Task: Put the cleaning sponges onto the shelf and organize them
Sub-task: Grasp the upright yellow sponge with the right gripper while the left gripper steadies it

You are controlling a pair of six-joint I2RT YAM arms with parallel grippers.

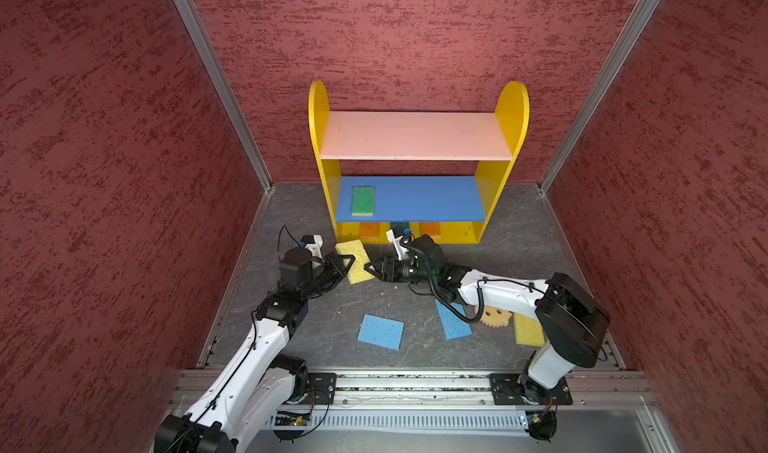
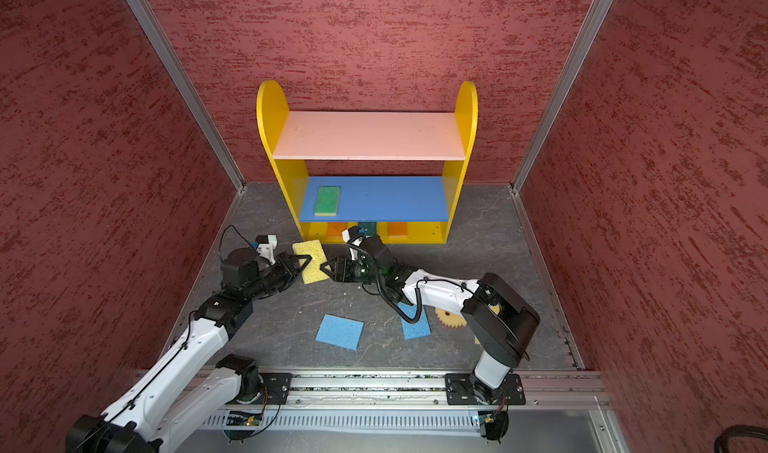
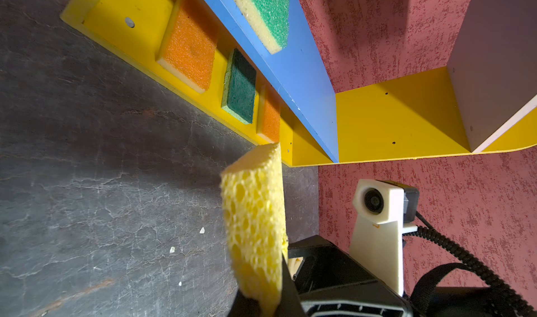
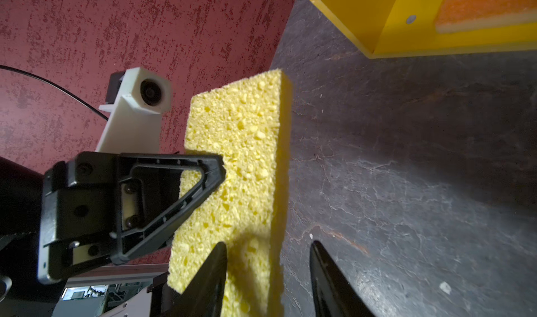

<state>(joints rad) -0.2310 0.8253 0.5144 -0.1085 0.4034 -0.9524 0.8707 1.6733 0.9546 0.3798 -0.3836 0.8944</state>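
My left gripper is shut on a porous yellow sponge, holding it on edge well above the floor in front of the shelf. In the right wrist view, one black finger of the left gripper lies across the sponge. My right gripper is open, its fingers standing apart on either side of the sponge's near end. A green sponge lies on the blue middle board. Two orange sponges and a dark green one lie on the yellow bottom board.
On the grey floor lie two blue sponges, the round smiley sponge and another yellow sponge, the last three partly under the right arm. Red walls enclose the cell. The pink top board is bare.
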